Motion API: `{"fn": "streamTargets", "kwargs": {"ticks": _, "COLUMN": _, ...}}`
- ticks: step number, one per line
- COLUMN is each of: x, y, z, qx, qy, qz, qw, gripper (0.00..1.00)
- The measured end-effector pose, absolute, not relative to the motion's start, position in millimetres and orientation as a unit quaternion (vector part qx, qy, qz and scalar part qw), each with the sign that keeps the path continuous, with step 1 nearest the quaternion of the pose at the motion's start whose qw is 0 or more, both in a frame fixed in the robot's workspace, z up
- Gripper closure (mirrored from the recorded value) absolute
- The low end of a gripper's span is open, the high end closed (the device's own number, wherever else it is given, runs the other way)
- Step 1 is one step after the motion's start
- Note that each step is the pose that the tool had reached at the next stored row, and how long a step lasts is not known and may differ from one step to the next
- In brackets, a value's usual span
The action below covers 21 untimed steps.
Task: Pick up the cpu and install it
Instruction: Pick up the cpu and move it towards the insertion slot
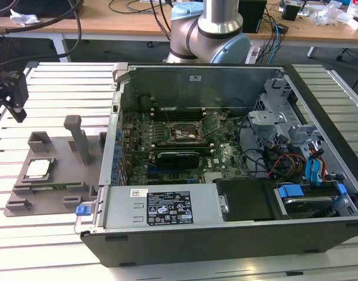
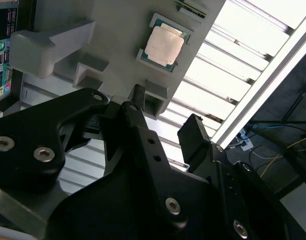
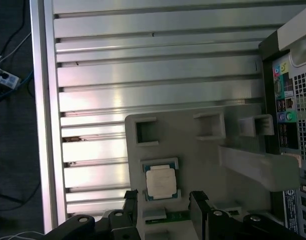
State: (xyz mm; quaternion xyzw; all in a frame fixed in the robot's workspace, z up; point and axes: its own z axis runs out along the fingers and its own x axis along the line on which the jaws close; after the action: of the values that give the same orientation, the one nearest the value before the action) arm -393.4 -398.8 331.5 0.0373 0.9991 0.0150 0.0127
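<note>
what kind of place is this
Probably a robotics lab bench: an opened computer case lies on a slatted metal table, a cpu sits in a grey holder, and a robot arm stands behind.

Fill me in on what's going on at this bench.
A robot arm is working beside an open computer case. Its gripper hangs in the air near a grey holder that sits on the table next to the case. The cpu lies in its pocket on that holder, not yet picked up. The fingers are apart and hold nothing.
</note>
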Motion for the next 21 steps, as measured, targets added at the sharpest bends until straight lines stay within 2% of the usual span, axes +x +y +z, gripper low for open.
{"fn": "streamTargets", "kwargs": {"ticks": 21, "x": -393.4, "y": -398.9, "z": 309.6, "qx": 0.037, "qy": 0.999, "qz": 0.015, "qw": 0.013, "gripper": 0.45}}
